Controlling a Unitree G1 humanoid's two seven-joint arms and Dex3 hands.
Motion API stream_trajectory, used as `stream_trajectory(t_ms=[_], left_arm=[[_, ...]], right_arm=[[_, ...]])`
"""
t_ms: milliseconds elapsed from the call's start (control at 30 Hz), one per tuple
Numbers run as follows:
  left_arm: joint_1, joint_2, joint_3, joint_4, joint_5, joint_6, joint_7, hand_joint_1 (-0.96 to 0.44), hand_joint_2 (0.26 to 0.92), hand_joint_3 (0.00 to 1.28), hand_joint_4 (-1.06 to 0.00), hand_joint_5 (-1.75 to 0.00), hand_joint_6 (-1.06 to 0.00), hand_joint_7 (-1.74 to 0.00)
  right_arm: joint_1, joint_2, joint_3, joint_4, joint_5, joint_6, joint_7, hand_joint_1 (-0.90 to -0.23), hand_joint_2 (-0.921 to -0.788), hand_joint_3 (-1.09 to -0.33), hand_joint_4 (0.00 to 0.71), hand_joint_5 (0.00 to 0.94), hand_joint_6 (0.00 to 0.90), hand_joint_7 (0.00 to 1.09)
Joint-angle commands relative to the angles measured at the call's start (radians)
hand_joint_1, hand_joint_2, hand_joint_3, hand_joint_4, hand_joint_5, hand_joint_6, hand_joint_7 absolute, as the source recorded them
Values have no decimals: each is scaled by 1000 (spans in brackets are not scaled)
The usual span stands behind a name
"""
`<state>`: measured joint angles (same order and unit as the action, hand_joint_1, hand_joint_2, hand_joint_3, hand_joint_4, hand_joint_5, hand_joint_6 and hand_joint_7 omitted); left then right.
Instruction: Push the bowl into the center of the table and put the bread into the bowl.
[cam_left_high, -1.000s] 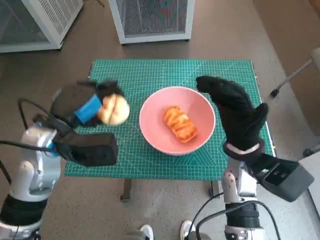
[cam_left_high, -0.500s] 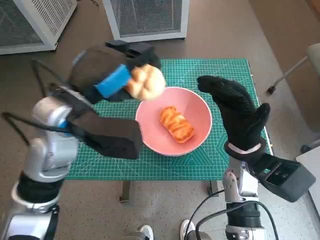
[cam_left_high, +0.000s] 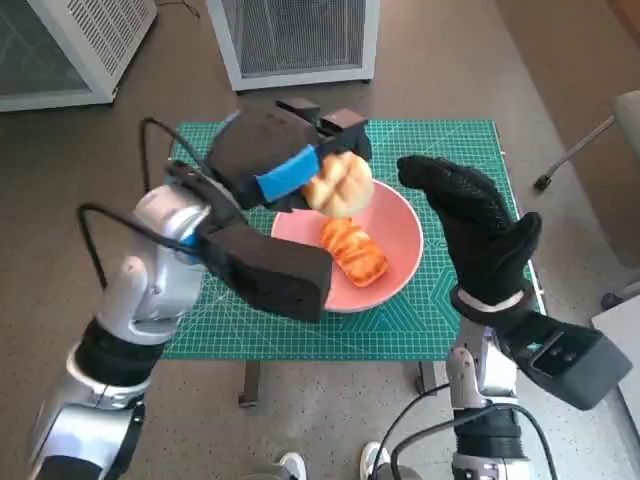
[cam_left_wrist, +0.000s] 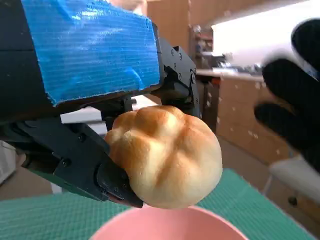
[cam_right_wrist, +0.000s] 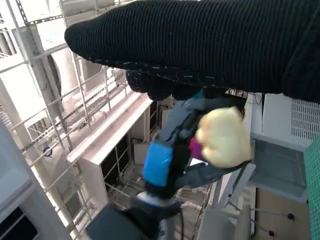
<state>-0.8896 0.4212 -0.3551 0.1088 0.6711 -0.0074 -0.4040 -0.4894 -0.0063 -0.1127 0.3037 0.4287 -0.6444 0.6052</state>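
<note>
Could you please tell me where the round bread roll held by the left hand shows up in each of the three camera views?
Head view: the round bread roll is above the far rim of the pink bowl, upper middle of the picture.
Left wrist view: it fills the centre, just over the bowl's rim.
Right wrist view: it appears pale, right of centre.
Shared landmark: the left hand with its blue tape, gripping the roll.

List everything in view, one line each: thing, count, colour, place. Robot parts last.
bowl: 1, pink, middle of the mat
pastry: 1, orange-brown, inside the bowl
bread roll: 1, golden, held above the bowl's far rim
cutting mat: 1, green, covering the table
white cabinets: 2, on the floor beyond the table
left hand: 1, black with blue tape, grips the bread roll
right hand: 1, black glove, beside the bowl, holding nothing
</note>
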Motion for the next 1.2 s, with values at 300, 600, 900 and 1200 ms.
stream_trajectory(t_ms=[300,600,900,1200], left_arm=[[-21,-24,-42,99,11,16,-51,-83,830,70,-367,-220,-325,-375],[-9,-19,-47,111,2,13,-69,-220,811,10,-202,-7,-251,-115],[15,-5,-25,107,-26,-21,-55,-306,804,2,-135,-1,-229,-76],[39,16,27,67,-74,-27,-61,-319,790,0,-89,0,-214,-55]], right_arm=[[29,-9,-16,0,-1,12,-21,-444,-921,-473,352,6,35,766],[23,-10,-19,2,-5,15,-34,-434,-921,-466,358,8,56,739],[6,-17,-25,14,-10,7,-42,-429,-921,-460,365,8,82,691],[-11,-28,-33,25,-6,9,-43,-425,-921,-454,370,8,99,656]])
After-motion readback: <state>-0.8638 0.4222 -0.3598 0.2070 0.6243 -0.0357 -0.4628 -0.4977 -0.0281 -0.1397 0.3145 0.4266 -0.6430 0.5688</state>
